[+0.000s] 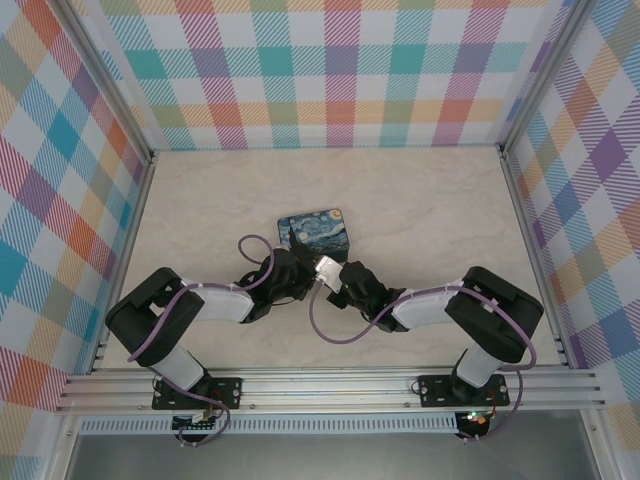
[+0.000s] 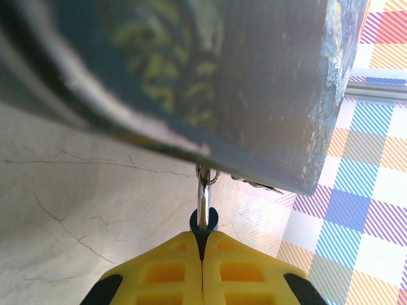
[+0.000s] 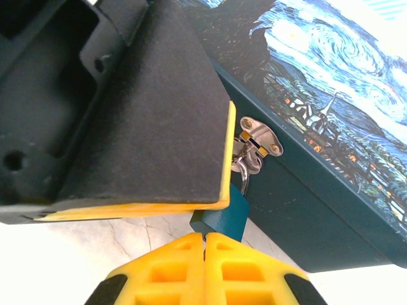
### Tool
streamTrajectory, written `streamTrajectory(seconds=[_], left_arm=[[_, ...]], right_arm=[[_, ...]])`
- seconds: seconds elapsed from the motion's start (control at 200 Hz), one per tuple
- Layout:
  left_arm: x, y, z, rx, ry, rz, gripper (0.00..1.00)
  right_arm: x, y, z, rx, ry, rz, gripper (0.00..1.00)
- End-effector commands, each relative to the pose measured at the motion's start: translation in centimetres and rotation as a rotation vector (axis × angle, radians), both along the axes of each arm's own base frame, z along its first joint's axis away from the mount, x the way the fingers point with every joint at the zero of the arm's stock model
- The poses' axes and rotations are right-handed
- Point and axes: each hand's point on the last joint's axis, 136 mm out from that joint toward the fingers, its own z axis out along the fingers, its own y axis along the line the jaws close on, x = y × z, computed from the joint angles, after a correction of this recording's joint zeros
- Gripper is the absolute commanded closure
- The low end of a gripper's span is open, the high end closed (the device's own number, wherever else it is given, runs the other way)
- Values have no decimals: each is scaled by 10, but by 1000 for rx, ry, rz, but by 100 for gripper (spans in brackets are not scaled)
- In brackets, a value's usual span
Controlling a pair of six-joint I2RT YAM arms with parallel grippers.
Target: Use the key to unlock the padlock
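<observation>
Nearest the right wrist camera, the right gripper [image 3: 204, 240] had its yellow fingers pressed flat together (whether they held anything could not be told), tips touching the padlock [image 3: 224, 216]. The left gripper [image 2: 203, 244] was closed at the padlock's blue body, whose shackle hung from the hasp [image 3: 259, 136] on the Starry Night tin [image 3: 331, 121].
</observation>
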Motion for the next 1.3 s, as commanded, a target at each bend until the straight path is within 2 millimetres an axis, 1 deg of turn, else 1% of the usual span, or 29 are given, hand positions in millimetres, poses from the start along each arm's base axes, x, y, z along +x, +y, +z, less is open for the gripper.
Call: streamTrajectory(seconds=[0.0,0.16,0.19,0.35,0.46,0.57,0.655,0.75,1.075,1.225,1.295], left_arm=[[-7,-11,5,-16,10,-47,94],[-7,-11,4,-15,11,-47,94],[-8,-10,3,-12,14,-47,94],[-8,-10,1,-9,17,-47,94],[-8,-11,0,-8,19,-49,94],[-8,-11,-1,-7,21,-49,93],[-7,-11,-1,-3,22,-45,84],[-6,-11,-2,1,23,-44,81],[-2,-14,-8,7,35,-41,77],[0,-17,-10,8,36,-46,77],[0,-18,-11,7,38,-48,79]], right_arm=[[-4,9,9,109,97,14,100],[-8,14,10,185,186,48,100],[-9,15,11,223,225,40,100],[-10,14,10,324,341,49,100],[-10,13,8,358,386,53,100],[-10,12,6,354,390,54,100],[-10,11,3,338,388,52,100],[-10,9,2,326,381,49,100],[-11,7,1,317,382,50,100],[-12,8,2,322,386,51,100],[-11,8,3,325,387,47,100]])
